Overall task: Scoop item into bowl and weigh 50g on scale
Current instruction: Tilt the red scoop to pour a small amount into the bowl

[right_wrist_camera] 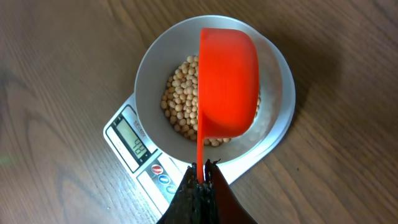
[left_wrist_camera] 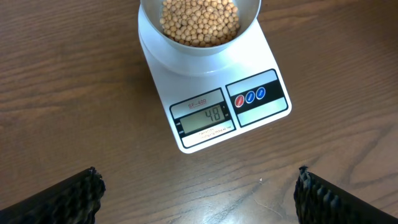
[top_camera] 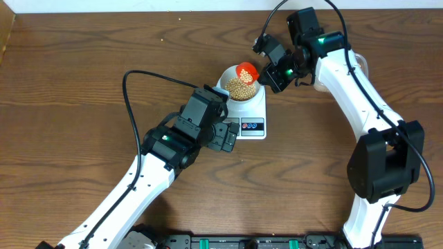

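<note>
**Two grams short, and easy to overshoot**

The right claw [right_wrist_camera: 200,180] is clamped on the thin handle of an orange scoop [right_wrist_camera: 227,81], which hangs tipped over the bowl [right_wrist_camera: 149,68]. The bowl sits on the scale [left_wrist_camera: 261,112], and the beans [left_wrist_camera: 199,18] lie heaped in its bottom. The left claw [left_wrist_camera: 198,180] grips nothing. Its fingers are spread wide above the bare counter [left_wrist_camera: 62,93], just in front of the scale.

The main risk is overshoot. With so little weight left to add, one loose tilt of the scoop could drop too many beans at once. The scoop is also close to the bowl's rim, and if it rests there the reading would be false. Beans that fall from too high could bounce out onto the counter.

The left wrist view faces the display [left_wrist_camera: 205,118] squarely, and it reads 48. The right wrist view catches it aslant, with the digits hard to make out. Only the right wrist view shows the grip on the handle and the scoop's back hiding part of the beans (some remain inside, as the overhead view shows). The overhead view alone shows how the two arms stand, one on each side of the scale.
</note>
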Tool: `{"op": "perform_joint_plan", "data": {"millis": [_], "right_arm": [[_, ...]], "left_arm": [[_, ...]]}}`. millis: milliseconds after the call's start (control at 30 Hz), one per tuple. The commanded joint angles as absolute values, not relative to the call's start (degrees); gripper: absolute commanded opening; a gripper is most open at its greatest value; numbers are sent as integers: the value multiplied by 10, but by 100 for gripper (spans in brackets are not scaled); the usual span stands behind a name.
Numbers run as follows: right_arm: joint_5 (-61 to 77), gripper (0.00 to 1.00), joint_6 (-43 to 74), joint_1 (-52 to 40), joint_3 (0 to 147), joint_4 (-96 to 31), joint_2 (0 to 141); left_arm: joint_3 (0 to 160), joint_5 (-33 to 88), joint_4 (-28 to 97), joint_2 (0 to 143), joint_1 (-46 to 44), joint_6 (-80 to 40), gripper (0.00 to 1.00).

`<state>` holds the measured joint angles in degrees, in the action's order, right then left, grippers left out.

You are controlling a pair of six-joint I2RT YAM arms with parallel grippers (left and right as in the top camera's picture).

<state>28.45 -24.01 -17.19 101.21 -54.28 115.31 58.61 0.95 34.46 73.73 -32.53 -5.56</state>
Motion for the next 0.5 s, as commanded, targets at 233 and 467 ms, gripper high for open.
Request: {"op": "perform_joint_plan", "data": {"millis": [233,467], "right_arm": [[264,1,-280,-194,1021,-542,1135],[265,1,-279,-194,1021,-542,1135]], "left_arm": [[588,8,344,737,-326,-50,100],[588,8,344,737,-326,-50,100]]}}
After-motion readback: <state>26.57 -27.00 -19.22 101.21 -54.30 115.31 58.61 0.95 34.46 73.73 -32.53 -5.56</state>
